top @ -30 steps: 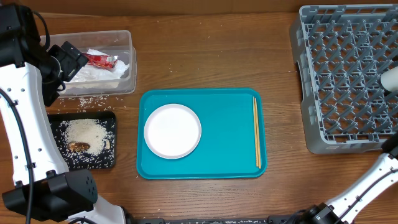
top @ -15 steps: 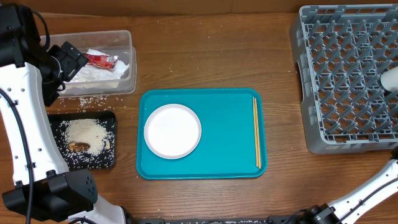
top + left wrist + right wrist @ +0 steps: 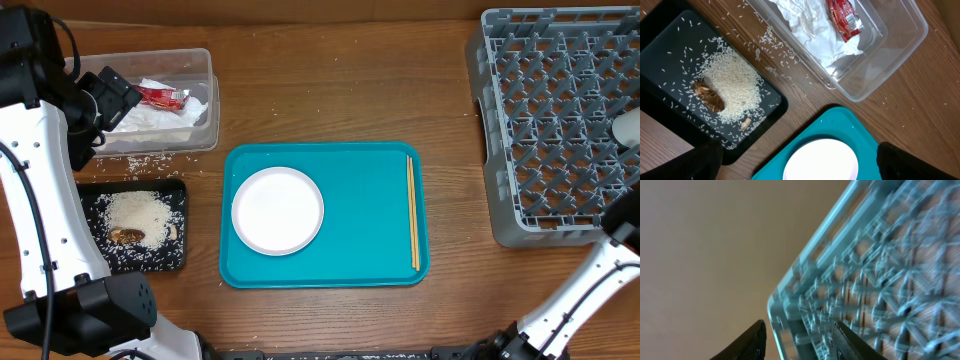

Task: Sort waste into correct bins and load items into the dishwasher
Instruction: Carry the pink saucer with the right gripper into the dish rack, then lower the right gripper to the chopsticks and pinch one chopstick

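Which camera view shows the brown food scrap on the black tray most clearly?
The left wrist view: the brown food scrap lies large and unobstructed beside the rice pile on the black tray. The overhead view shows it only as a small dark spot. The right wrist view shows a blurred dish rack, no scrap.

White plate (image 3: pixel 277 210), teal tray (image 3: pixel 365 200), grey lattice rack (image 3: pixel 560 120)

Kitchen-styled robot test bench: wooden table (image 3: pixel 340 100), grey dish rack (image 3: pixel 560 120), teal tray (image 3: pixel 365 210).
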Available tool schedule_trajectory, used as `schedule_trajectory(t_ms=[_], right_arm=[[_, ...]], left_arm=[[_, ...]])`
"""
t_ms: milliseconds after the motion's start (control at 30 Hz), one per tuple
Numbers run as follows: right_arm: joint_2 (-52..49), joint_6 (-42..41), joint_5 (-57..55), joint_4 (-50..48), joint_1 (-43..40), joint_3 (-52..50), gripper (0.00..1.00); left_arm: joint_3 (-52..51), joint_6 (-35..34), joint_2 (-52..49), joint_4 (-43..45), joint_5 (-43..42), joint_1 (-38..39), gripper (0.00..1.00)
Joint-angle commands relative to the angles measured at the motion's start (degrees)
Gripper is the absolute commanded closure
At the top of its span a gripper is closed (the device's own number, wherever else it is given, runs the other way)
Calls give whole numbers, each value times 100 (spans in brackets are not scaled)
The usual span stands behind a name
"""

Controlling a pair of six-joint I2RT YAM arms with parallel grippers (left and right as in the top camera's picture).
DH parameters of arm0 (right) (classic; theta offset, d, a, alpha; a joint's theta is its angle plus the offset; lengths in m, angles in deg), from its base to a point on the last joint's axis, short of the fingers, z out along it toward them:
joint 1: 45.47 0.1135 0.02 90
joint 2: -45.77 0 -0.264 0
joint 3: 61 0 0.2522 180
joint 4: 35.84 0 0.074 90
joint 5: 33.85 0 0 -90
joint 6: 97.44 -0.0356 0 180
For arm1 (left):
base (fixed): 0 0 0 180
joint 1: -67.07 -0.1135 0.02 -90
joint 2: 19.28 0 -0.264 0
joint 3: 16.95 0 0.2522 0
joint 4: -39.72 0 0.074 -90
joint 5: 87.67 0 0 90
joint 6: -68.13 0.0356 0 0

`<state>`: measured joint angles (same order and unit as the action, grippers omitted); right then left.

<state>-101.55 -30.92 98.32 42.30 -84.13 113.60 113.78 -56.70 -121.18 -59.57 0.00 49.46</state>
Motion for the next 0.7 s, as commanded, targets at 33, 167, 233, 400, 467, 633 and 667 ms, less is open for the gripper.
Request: schedule_trajectory(t_ms=[33, 167, 233, 400, 467, 633, 667], right_arm=[[1099, 1097, -804, 761, 756, 15, 52], [1690, 1873, -702, 2011, 1572, 15, 0], [1834, 2144, -151, 2684, 2009, 15, 0], [1858, 2107, -984, 3270, 3060, -15, 0], [1878, 1349, -2124, 3268, 3460, -197, 4], [1958, 1088, -3121, 3270, 4459, -538, 1], [2009, 1038, -3246, 3270, 4607, -664, 1]], left_arm=[[9, -52, -63, 11, -2, 42, 0], [9, -52, -63, 11, -2, 42, 0], [9, -52, -63, 11, -4, 42, 0], [9, -52, -63, 11, -2, 42, 0], [9, -52, -63, 11, -4, 44, 0], [9, -52, -63, 11, -2, 42, 0], [9, -52, -63, 11, -2, 42, 0]])
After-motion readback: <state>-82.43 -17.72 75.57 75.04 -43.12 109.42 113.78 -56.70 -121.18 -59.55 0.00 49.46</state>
